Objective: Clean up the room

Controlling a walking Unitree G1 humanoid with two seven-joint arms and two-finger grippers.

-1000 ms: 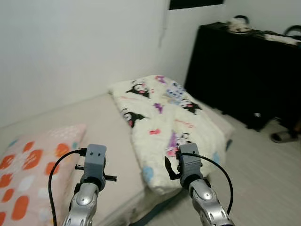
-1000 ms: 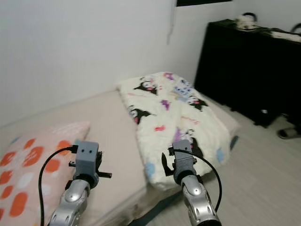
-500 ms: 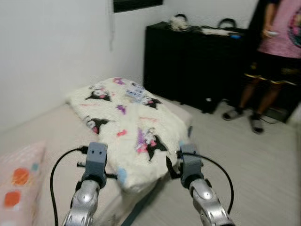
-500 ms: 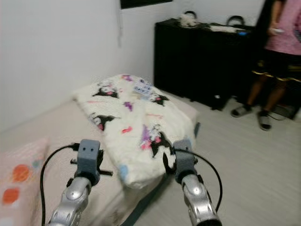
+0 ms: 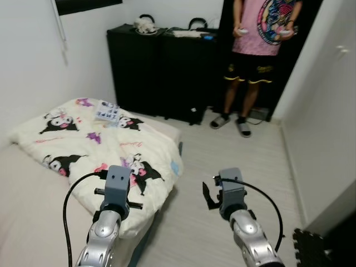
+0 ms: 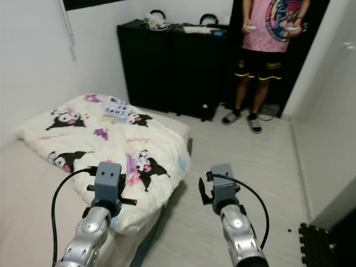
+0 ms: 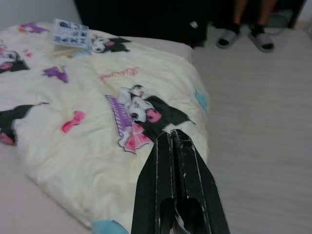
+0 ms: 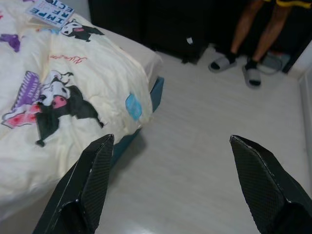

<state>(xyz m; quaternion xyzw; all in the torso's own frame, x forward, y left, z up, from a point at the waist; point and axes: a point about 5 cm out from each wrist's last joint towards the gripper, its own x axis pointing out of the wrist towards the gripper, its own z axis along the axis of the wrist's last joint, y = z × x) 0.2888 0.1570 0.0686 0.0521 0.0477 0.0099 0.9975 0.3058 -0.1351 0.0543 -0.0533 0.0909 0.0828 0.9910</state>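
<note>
Room: bedroom, pale wood floor, low beige mattress against the wall; person in pink shirt standing by black cabinet.
Quilt: cream cartoon-print quilt lies rumpled on mattress, long axis running from the wall side toward the floor, one corner hanging off the edge.
Booklet: small printed booklet on quilt's far end.
Progress: looks barely started; quilt unfolded, booklet not put away.
Left gripper: fingers closed together, holding nothing, over quilt.
Right gripper: fingers spread wide, nothing held, over floor.

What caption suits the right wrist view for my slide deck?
Open right tool above pale floor, beside a cartoon-print comforter; a person's sandalled feet beyond.
</note>
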